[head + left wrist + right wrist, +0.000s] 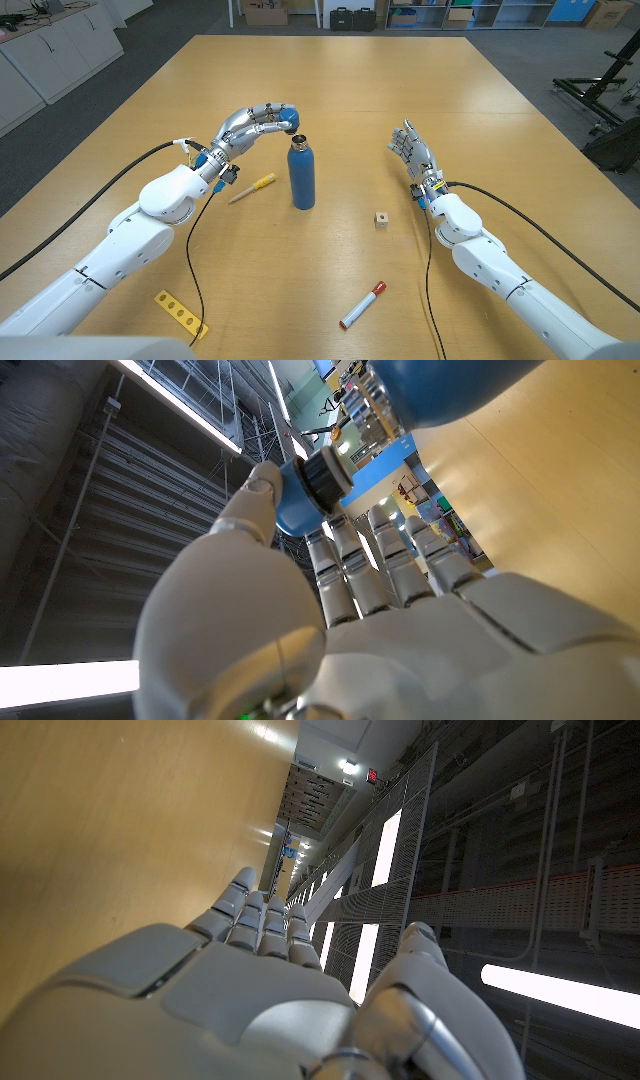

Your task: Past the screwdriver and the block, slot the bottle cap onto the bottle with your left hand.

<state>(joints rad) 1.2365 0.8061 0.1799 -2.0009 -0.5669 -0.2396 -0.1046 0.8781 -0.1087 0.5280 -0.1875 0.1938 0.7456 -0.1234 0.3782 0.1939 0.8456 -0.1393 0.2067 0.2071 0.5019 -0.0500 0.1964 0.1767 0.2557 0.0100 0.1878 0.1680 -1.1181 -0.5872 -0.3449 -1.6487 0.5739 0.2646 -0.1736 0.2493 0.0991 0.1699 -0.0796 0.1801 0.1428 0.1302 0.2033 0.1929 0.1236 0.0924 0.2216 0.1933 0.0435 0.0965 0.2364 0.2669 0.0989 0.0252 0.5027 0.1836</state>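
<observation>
Head view shows the wooden surface (330, 90), smooth and pale. On it the blue metal bottle (302, 180) stands upright. My left hand (250, 128) pinches the round blue bottle cap (288, 118) just above the bottle's mouth; I judge only seating is left. My right hand (412, 150) waits, fingers apart, holding nothing.

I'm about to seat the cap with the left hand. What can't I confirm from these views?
- Left wrist view: the bottle is cut off by the frame edge; thread alignment is unclear.
- Head view: the block is too small for detail.
</observation>
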